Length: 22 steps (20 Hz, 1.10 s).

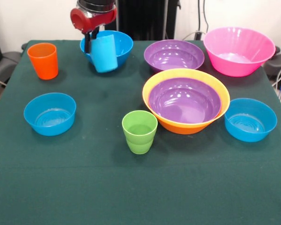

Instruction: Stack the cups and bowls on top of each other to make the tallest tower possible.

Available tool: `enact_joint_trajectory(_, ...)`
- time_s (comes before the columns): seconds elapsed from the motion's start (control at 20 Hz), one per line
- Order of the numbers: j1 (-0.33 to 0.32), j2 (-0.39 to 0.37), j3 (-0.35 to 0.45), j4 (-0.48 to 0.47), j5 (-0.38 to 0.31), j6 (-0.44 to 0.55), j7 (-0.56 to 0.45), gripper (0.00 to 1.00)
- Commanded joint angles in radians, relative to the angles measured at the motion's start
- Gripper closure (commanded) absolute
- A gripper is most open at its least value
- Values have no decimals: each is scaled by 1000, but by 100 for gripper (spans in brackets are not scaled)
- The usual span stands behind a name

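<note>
While the gripper [90, 41] pinches the light blue cup [104, 53] by its rim, tilted before the far blue bowl [119, 43], the glossy cup looks light, stiff and slippery; the rim suits gripping.

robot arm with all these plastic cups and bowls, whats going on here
The red and black gripper holds a light blue plastic cup, lifted and tilted in front of a small blue bowl at the far side. One wide purple bowl already sits nested in the large orange-yellow bowl. The orange cup, green ridged cup and other bowls stand apart on the green cloth.
</note>
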Motion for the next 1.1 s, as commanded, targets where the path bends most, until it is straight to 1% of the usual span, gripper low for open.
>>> enact_joint_trajectory(0.05,-2,49,154,-160,83,281,0,100)
enact_joint_trajectory(0.1,-5,54,158,-174,96,320,2,100)
enact_joint_trajectory(0.2,-3,49,159,-194,97,375,-8,100)
enact_joint_trajectory(0.3,4,46,156,-218,81,413,-24,100)
enact_joint_trajectory(0.4,13,64,148,-249,61,444,-20,100)
enact_joint_trajectory(0.5,11,92,151,-267,60,465,-9,100)
enact_joint_trajectory(0.6,-13,119,179,-273,84,512,-37,100)
enact_joint_trajectory(0.7,-39,155,214,-282,125,556,-57,100)
enact_joint_trajectory(0.75,-36,171,215,-300,122,603,-69,100)
enact_joint_trajectory(0.85,-31,191,211,-332,106,656,-81,100)
enact_joint_trajectory(0.95,-21,218,205,-367,78,687,-79,100)
enact_joint_trajectory(1.1,-1,283,192,-420,54,684,-31,100)
